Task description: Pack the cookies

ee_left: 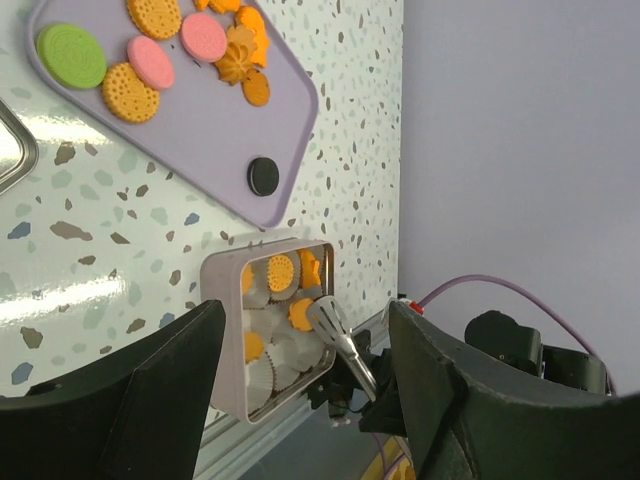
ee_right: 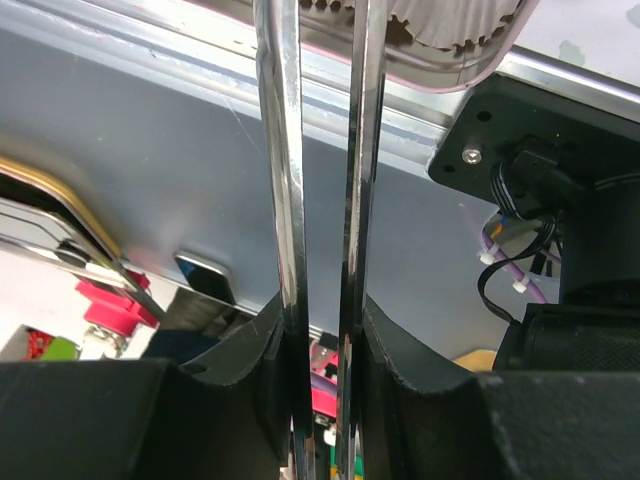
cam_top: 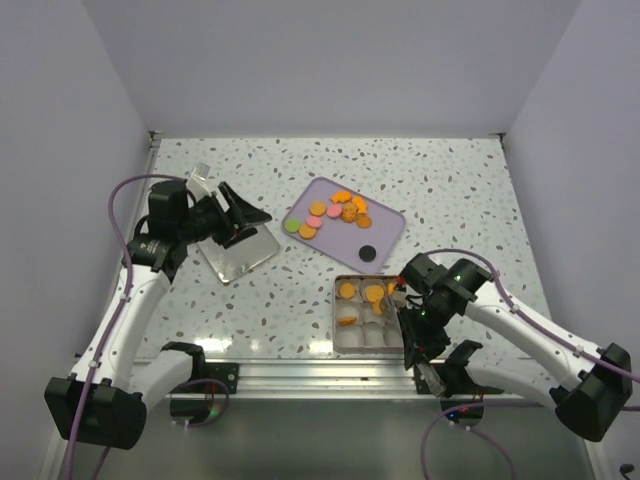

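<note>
Your top view: high, looking down over the whole table (cam_top: 450,170). Left wrist: distant, shares the tin (ee_left: 222,340). Right wrist: hard against the tin's rim.

table top (cam_top: 450,190): looked smooth speckled stone, faint sheen
tray (cam_top: 388,225): was smooth matt lilac plastic
tin (ee_left: 222,330): was pale metal, pleated paper cups (ee_left: 288,352) inside
lid (cam_top: 240,252): was mirror-glossy metal
tongs (ee_right: 285,200): were polished shiny metal
cookies (ee_left: 130,92): orange looked dimpled, rough; pink smoother, matt

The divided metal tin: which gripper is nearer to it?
Right. The right gripper, holding metal tongs, is at the tin's near right corner; the left gripper hovers far off to its left.
</note>
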Motion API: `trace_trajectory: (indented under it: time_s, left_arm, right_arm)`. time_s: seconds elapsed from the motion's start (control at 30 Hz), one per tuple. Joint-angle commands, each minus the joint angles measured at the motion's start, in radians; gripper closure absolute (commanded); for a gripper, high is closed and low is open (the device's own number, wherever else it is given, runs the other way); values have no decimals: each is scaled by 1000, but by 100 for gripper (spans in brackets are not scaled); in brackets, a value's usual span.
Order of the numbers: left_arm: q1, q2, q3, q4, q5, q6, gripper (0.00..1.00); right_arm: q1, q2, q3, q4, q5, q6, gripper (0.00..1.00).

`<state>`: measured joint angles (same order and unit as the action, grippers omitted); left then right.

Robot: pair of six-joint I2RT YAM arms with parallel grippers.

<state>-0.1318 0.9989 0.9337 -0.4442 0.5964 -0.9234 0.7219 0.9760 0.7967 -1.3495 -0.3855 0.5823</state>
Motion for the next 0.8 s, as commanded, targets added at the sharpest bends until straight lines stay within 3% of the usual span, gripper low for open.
trace_trajectory:
  time_s: [0.0,0.17,0.37,0.77]
  left_arm:
    - [6,9,27,-1,-32,23,28]
    - [6,29,13,16,11,-6,29]
    - [6,15,-25,97,63,-48,28]
    - [6,30,-24,114,98,-52,29]
  right_arm:
    - [19,15,12,-129,-7,-10,75]
    - [19,47,24,-88,-9,-6,74]
    - [19,92,81,-83,0,-25,60]
    - [19,205,453,-234,76,-53,58]
